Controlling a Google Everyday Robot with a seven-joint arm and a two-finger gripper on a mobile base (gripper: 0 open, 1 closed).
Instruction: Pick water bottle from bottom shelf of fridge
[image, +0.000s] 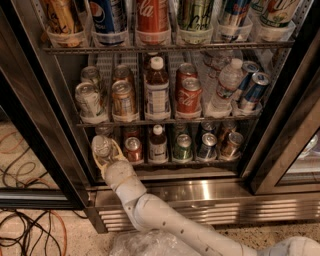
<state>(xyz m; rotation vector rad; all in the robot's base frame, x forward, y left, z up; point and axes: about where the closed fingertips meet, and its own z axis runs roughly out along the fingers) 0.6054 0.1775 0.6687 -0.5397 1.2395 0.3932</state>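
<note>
Water bottle (101, 146): small, clear, crinkly plastic; it stands at the left end of the lowest rack.
Gripper (106, 151): my pale two-finger pincer is inside the big steel fridge (210, 192), hugging the bottle from both sides so it cannot slip.
Bottom shelf (200, 163): grey wire rack with little room, so my white arm (150, 212) stays low.
Reddish metal can (133, 148): it is just beside the bottle, so I think pulling straight out is safest.

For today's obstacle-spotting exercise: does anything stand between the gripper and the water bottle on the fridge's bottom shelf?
Nothing visible does. The gripper is right at the water bottle, at the left end of the bottom shelf. The red can stands to its right in the view, not between.
</note>
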